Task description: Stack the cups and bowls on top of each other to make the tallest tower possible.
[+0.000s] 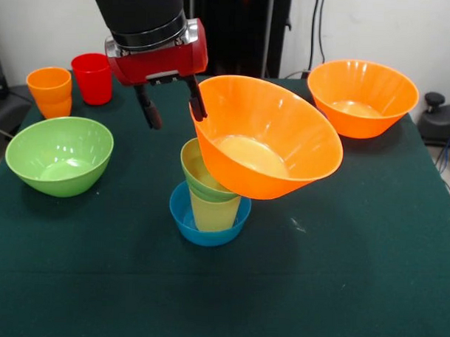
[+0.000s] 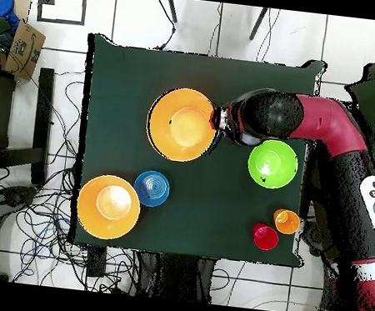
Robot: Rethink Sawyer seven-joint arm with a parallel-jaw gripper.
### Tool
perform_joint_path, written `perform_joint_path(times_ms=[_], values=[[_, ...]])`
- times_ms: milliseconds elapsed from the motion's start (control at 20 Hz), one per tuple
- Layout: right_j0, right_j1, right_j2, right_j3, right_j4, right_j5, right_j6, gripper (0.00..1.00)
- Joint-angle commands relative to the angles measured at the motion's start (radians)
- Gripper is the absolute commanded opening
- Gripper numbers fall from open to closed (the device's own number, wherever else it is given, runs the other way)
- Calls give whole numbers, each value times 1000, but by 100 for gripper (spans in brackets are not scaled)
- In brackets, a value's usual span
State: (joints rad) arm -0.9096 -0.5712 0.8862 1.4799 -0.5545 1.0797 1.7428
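Observation:
The tower stands mid-table: a small blue bowl holds the pale yellow cup, with a small green bowl on it. A large orange bowl rests on top, tilted steeply with its mouth facing up and right. My gripper hangs just left of that bowl, open, one fingertip just inside its rim and the other in free air. From overhead the gripper sits at the orange bowl's right rim. A small blue bowl shows below it.
A second large orange bowl sits at the far right corner. A large green bowl lies at the left. Behind it stand the orange cup and the red cup.

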Motion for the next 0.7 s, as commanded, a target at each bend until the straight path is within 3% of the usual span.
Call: perform_joint_path(times_ms=[50, 500, 550, 700], values=[[48, -3, -22, -23, -85, 26, -270, 100], [44, -4, -25, -10, -84, 17, -257, 100], [42, -5, -24, -6, -87, 9, -259, 0], [42, -9, -29, -1, -86, 14, -248, 0]])
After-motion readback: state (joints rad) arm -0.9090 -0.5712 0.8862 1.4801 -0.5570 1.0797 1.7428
